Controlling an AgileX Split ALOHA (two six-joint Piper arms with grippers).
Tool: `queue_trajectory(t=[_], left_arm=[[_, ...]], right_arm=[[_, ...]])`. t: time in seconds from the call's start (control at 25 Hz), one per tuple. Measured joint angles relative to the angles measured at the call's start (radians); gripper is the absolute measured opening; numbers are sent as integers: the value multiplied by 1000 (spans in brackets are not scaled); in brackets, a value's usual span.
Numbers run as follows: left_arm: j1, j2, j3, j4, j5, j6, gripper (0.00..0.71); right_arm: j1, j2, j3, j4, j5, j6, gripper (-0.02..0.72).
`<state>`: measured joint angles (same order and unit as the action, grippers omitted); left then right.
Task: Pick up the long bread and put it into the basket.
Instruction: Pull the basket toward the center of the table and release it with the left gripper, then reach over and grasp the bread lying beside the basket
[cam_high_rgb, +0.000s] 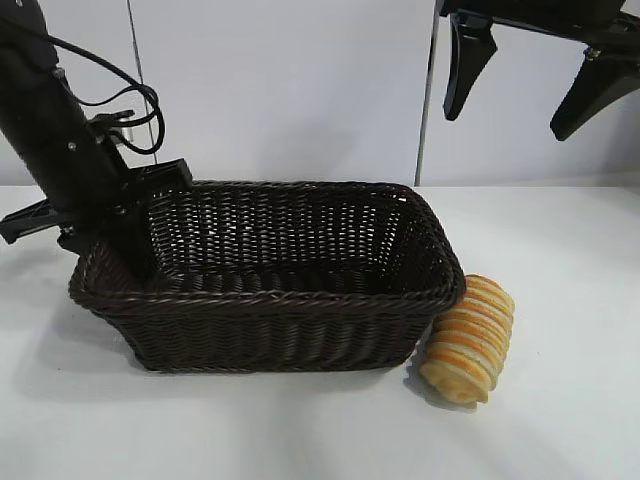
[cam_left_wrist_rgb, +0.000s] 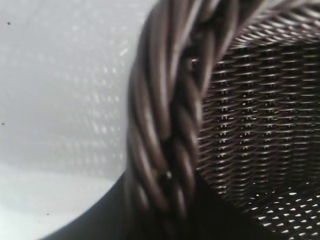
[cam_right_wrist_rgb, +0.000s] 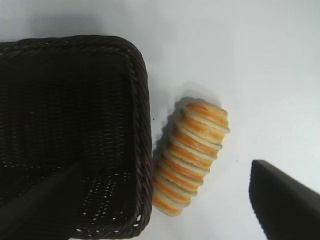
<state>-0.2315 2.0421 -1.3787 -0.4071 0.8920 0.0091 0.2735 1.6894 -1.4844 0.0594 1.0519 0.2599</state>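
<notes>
The long bread (cam_high_rgb: 470, 338), golden-orange with pale ridged rings, lies on the white table against the right end of the basket (cam_high_rgb: 270, 298). It also shows in the right wrist view (cam_right_wrist_rgb: 192, 155), beside the basket's braided rim (cam_right_wrist_rgb: 144, 125). The basket is dark brown wicker and holds nothing. My left gripper (cam_high_rgb: 100, 250) is shut on the basket's left rim (cam_left_wrist_rgb: 165, 125), one finger inside and one outside. My right gripper (cam_high_rgb: 506, 125) hangs open and empty, high above the bread and the basket's right end.
The white table (cam_high_rgb: 560, 420) has bare surface to the right of and in front of the bread. A pale wall stands behind. The left arm's cables (cam_high_rgb: 120, 100) loop above the basket's left end.
</notes>
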Motion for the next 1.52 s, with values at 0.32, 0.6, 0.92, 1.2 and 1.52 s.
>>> queue_trajectory(t=[0.32,0.6,0.92,1.2,1.52], left_arm=[[77,-111,-6,3,53,-31,675],[83,-267,-6,3,101,-72,676],[83,-332,-6,69,134,-158,676],[83,-332,-6,72,136,-175,676],[82,-332,-6,72,149,-208,676]], right_arm=[[0,0,0,0,0,0,644],[0,0,0,0,0,0,644],[0,0,0,0,0,-5,644],[0,0,0,0,0,-11,644],[0,0,0,0,3,-11,644]])
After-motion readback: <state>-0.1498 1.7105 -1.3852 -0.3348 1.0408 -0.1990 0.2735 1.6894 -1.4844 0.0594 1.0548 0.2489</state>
